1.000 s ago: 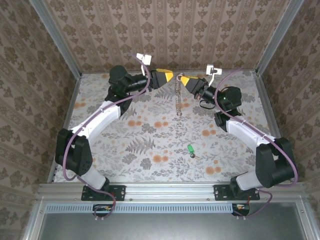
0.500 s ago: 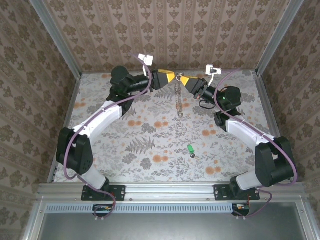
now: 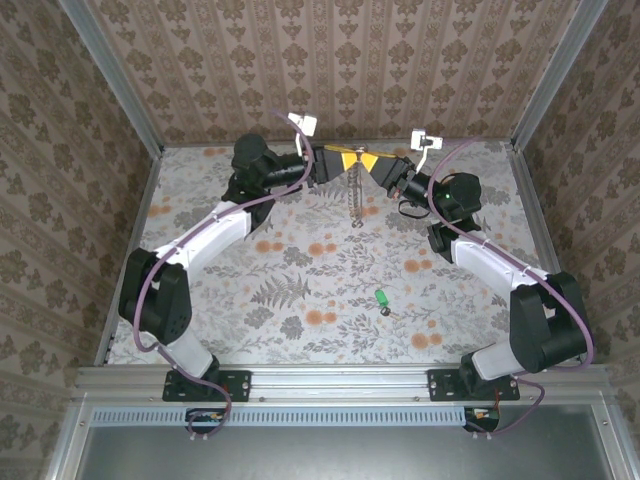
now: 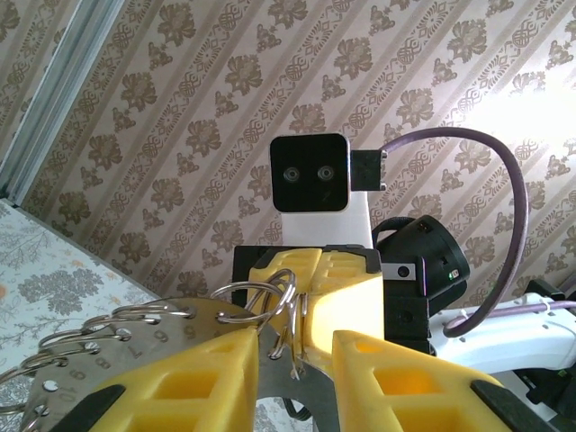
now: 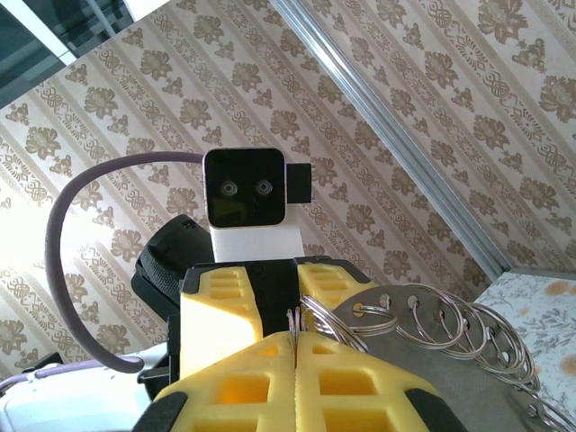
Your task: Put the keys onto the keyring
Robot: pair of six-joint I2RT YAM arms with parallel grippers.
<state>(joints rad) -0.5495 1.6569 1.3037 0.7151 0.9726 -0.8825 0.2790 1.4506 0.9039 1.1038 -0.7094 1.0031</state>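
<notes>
Floral-print table (image 3: 300, 260), damask wallpaper walls (image 3: 330, 60), aluminium rail (image 3: 340, 382) along near edge

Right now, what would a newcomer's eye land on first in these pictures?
Two yellow-fingered tools meet tip to tip over the far middle of the table: the right tool pinches a ring of the dangling keyring, with the left tool opposite it. Nearer the bases lies a lone green key.

One key (image 3: 381, 299), green-headed. One keyring (image 3: 353, 200) — a numbered metal strip carrying a row of split rings (image 5: 432, 313), too overlapped for an exact count. Two grippers: the left gripper (image 3: 343, 155) and the right gripper (image 3: 366, 160).
</notes>
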